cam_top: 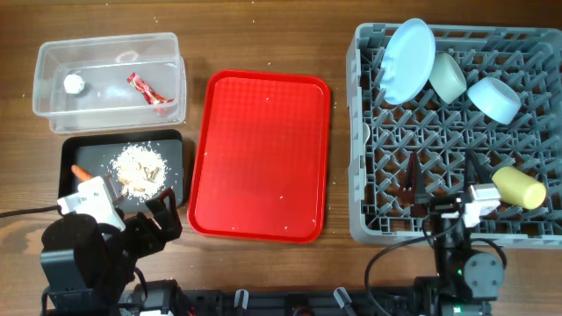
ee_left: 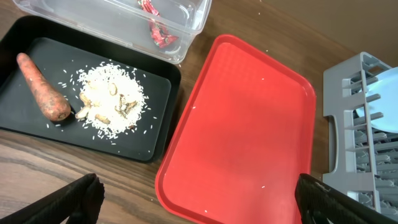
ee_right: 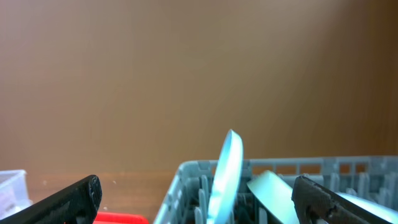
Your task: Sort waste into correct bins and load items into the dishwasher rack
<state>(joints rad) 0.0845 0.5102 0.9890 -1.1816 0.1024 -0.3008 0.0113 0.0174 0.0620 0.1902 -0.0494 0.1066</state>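
Left claw (ee_left: 199,188) spread wide, holding nothing — red tray (ee_left: 242,124) sits right ahead of it, carrot (ee_left: 42,91) off to its left. Right claw (ee_right: 196,188) released too — blue plate (ee_right: 225,174) dead ahead.

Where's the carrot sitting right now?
The left wrist view shows the carrot lying at the left end of the black tray, right beside the rice pile. The clear bin sits just beyond that tray, and the red tray is to its right.
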